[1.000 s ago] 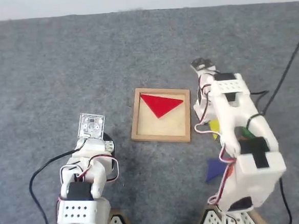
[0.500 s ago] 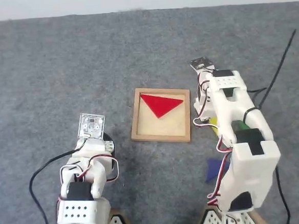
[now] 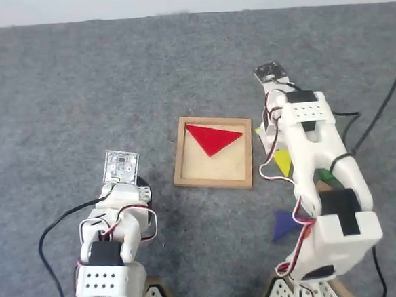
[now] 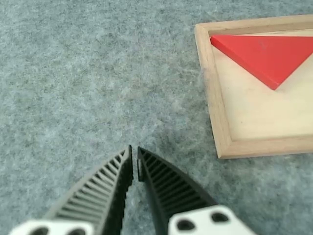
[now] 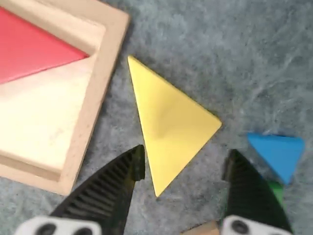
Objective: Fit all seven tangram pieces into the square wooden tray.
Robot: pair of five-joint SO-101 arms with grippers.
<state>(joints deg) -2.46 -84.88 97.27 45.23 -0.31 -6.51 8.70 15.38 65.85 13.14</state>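
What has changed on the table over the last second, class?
The right arm reached slightly farther across the table, its fingers open either side of a corner of the yellow triangle; nothing grasped. The left arm, tray and red triangle stayed put.

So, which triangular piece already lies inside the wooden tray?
The red triangle; the yellow triangle and the blue triangle lie outside the tray, on the mat.

Bright, soft, even light from above leaves only faint, narrow shadows along the tray [image 5: 103, 73] rim and the yellow piece's [image 5: 168, 122] edge.
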